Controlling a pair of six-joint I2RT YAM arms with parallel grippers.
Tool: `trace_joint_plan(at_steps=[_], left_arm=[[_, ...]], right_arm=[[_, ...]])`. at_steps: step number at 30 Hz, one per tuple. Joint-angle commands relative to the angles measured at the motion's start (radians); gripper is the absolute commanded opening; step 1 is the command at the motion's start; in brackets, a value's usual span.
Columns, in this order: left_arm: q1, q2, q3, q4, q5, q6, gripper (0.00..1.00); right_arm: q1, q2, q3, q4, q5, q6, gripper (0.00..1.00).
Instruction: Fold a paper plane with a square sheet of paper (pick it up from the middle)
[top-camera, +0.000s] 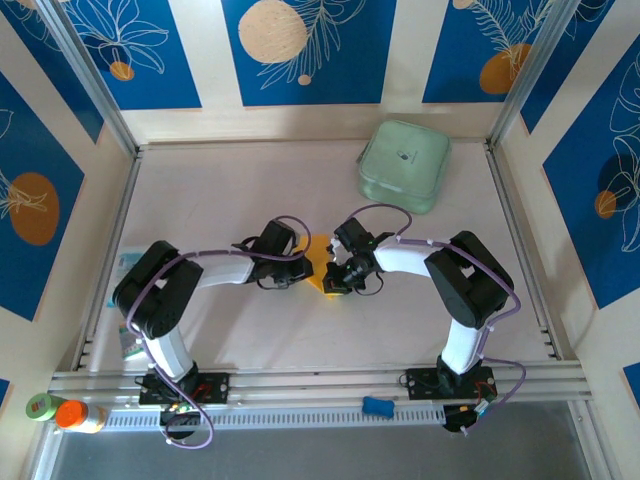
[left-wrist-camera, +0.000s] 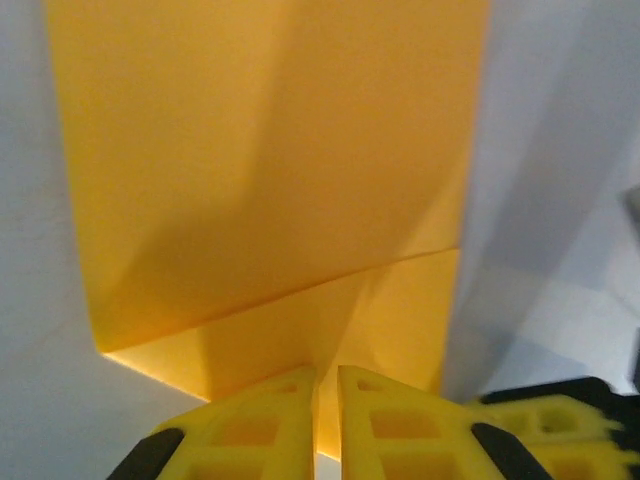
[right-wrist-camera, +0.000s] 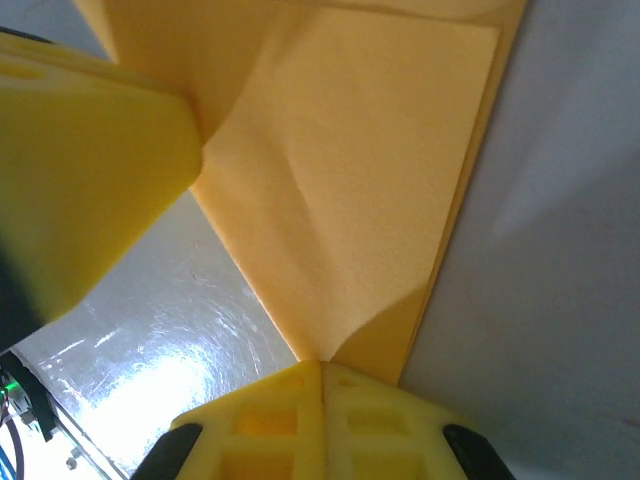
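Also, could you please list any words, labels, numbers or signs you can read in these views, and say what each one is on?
No text can be read here.
Mint-green case: a small dark mark on its lid, too small to read.
Orange paper: plain, no print.

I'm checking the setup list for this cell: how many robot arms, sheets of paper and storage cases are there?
Robot arms: 2, the left arm and the right arm
Sheets of paper: 1, the orange-yellow sheet of paper, partly folded
Storage cases: 1, the mint-green case
Total: 4
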Motion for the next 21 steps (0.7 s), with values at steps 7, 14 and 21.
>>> trace_joint_plan(at_steps=[7, 14, 21], left_arm=[[0.0, 0.046, 0.037, -0.109, -0.065, -0.002, 0.11], [0.001, 0.055, 0.033, -0.114, -0.061, -0.019, 0.1], [0.001, 0.06, 0.038, -0.126, -0.059, -0.027, 0.1]], right_arm=[[0.005, -0.019, -0.002, 0.002, -0.041, 0.014, 0.01], [0.006, -0.027, 0.057, 0.054, -0.029, 0.055, 0.0], [0.019, 0.028, 0.071, 0.049, -0.034, 0.073, 0.0]])
